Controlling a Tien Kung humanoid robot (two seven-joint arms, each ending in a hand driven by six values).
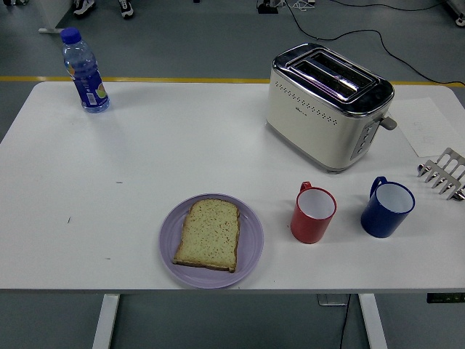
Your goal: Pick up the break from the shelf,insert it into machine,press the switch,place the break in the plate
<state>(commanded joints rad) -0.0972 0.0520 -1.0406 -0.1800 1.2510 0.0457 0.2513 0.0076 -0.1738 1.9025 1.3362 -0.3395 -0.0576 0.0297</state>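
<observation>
A white surface (145,145) seen from above. No robot hand appears anywhere in view, so whether either one is wide, narrow or holding something cannot be told.

A slice of bread (208,234) lies flat on a round lilac plate (251,247) near the front edge, a little left of centre. Behind and to the right stands a cream and chrome toaster (327,105) with two empty slots on top and a lever (389,122) at its right end. In front of the toaster sit a red mug (313,213) and, beside it to the right, a blue mug (387,208), apart from each other. A metal rack (443,173) holding no bread is cut off by the right edge. A water bottle (84,70) with a blue cap stands at the far left corner.

Judging by this layout, the bread seems already delivered to the plate. Little could go wrong now: an arm sweeping in low from the right might knock over a mug, and a push on the plate could slide it off the near edge.
</observation>
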